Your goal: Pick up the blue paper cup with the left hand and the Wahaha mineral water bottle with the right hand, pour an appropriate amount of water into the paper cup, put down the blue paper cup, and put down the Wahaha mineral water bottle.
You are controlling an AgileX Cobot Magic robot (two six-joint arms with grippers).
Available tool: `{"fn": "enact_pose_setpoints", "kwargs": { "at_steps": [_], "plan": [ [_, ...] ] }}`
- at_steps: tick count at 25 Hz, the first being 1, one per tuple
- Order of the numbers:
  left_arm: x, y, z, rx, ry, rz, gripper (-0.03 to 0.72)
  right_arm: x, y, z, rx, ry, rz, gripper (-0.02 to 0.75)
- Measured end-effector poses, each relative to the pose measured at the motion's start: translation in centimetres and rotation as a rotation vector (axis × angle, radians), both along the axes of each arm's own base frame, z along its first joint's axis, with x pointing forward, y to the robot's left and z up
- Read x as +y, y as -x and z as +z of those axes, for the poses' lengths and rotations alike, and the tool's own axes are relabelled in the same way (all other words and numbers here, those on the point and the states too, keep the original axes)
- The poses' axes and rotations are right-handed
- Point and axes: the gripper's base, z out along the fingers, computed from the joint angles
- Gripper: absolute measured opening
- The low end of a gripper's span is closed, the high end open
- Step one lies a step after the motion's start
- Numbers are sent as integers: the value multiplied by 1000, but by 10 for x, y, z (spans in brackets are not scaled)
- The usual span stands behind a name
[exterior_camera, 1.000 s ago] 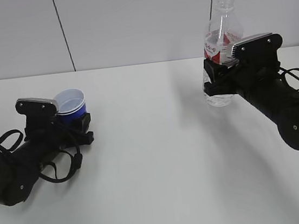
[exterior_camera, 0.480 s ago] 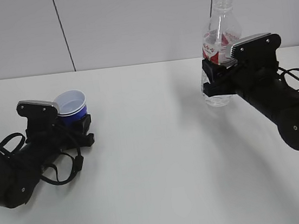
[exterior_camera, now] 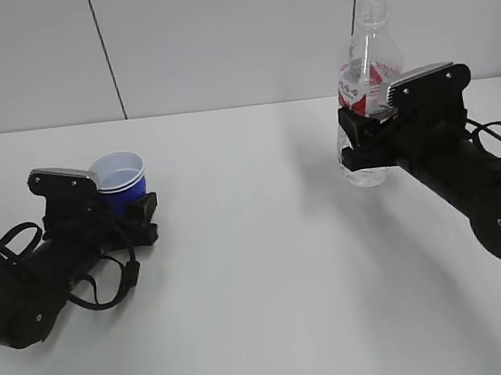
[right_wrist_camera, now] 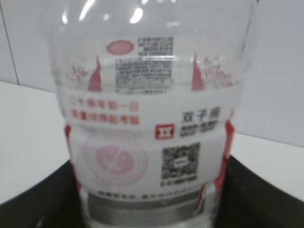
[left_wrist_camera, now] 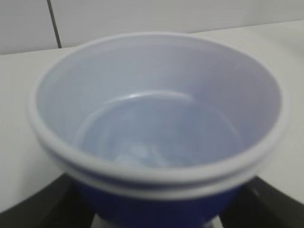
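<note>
A white table (exterior_camera: 260, 269) is seen against a pale panelled wall (exterior_camera: 232, 34) with two dark seams. Near the table's left edge, the blue paper cup (exterior_camera: 120, 181) is seen upright between the black fingers of the left hand (exterior_camera: 126, 203), which lies low along the surface. In the left wrist view the cup (left_wrist_camera: 156, 123) fills the picture: a white inside, a doubled white rim, a blue outside below, and a little water (left_wrist_camera: 142, 152) showing as a glint at the bottom. Dark finger tips are seen at both lower corners just beside the cup wall, but whether they press on it or stand slightly off cannot be told. Towards the table's far right, the Wahaha mineral water bottle (exterior_camera: 364, 82) is pinched at its lower body by the right hand (exterior_camera: 364, 141), uncapped and leaning slightly right; whether its base touches the table cannot be told. In the right wrist view the bottle (right_wrist_camera: 147, 118) is seen close, with black jaw parts flanking it on both sides. On its label, red and white with a grey band below, a red oval emblem, a block of fine print too small to read, a line of red Chinese characters, the characters "双子" beside a small red square mark, a QR code and a pale pink round seal are shown.
</note>
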Motion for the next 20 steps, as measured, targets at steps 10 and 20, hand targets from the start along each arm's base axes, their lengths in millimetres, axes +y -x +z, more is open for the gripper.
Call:
{"fn": "enact_pose_setpoints", "kwargs": {
  "at_steps": [10, 20],
  "plan": [
    [3, 8, 0, 21, -9, 0, 587, -1, 5, -3, 7, 3, 3, 473],
    [13, 40, 15, 66, -25, -4, 586, -1, 5, -3, 5, 3, 5, 473]
  ]
}}
